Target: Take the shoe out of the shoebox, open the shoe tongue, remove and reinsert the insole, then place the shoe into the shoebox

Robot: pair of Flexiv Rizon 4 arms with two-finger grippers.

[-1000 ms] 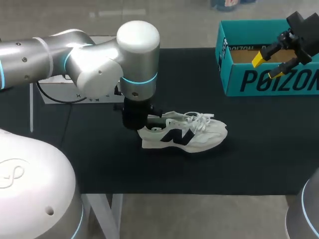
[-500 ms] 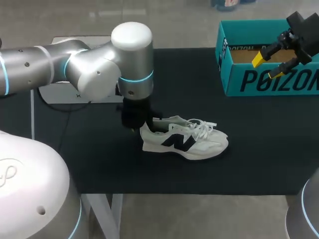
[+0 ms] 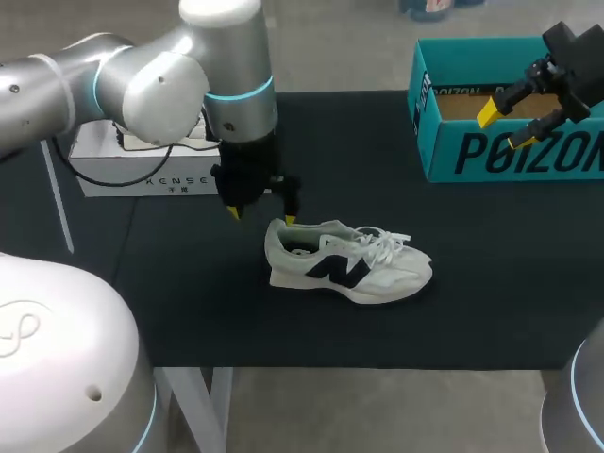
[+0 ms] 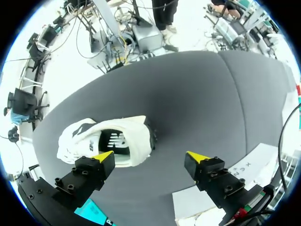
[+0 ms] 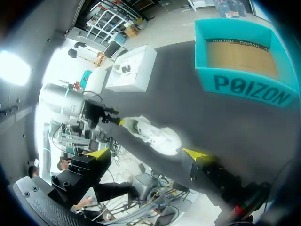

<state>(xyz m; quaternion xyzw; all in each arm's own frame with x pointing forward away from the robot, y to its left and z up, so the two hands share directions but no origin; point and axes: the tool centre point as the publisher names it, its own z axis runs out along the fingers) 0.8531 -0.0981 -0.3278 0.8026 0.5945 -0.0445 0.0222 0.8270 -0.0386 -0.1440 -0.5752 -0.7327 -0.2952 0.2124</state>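
Shoe out of shoebox, both grippers empty.

Shoe [image 3: 347, 264] stands on its sole near the middle of the table [image 3: 453, 302], upright, heel toward the left edge, toe toward the right, laces loose. Left gripper [image 3: 261, 215] hangs above and just beside the heel, fingers wide apart, nothing between them. Teal shoebox [image 3: 510, 151] sits open at the far right corner, well apart from the shoe. Right gripper [image 3: 505, 127] hovers over the shoebox's near wall, fingers spread, empty. White box [image 3: 123, 175] lies by the far left edge.
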